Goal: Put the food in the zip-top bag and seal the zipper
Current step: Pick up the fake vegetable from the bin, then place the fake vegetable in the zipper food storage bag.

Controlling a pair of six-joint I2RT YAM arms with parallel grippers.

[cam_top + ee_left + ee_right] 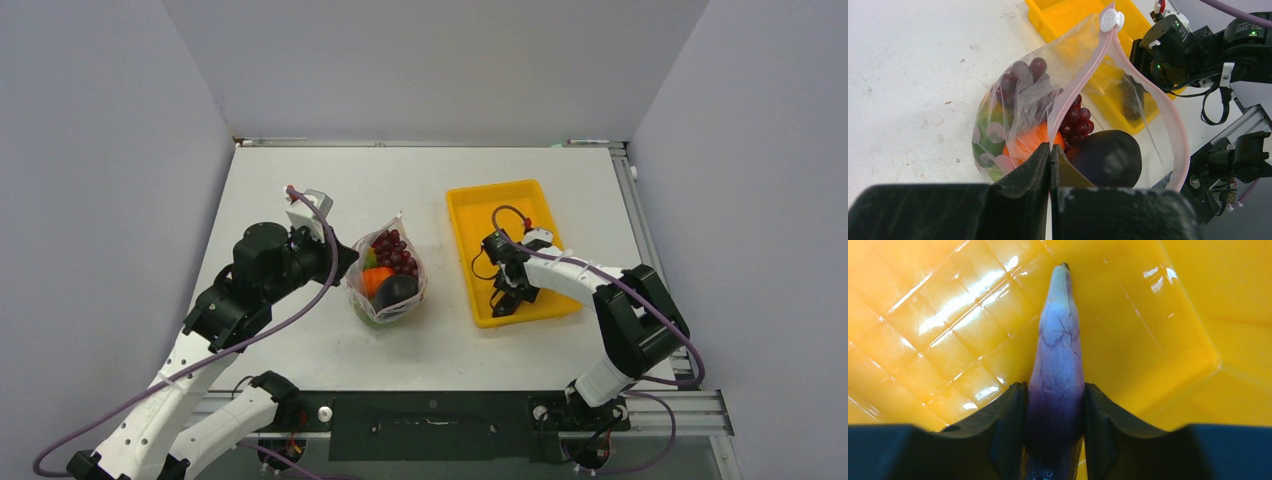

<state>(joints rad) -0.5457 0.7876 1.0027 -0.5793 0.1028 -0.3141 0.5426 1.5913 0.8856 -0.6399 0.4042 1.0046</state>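
My right fingers [1003, 425] clamp the purple vegetable [1058, 375] between them in the tray [1173, 315]. I should lift straight, then drop it just beyond my left fingers [1033, 165], pinched on the zip-top bag [1013, 100] rim.

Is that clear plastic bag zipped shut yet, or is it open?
Open: the bag has its zipper sides spread apart in a wide loop, with the grapes and eggplant showing between them.

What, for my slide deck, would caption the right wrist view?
Right gripper clamped on a tapered purple toy vegetable inside the yellow tray.
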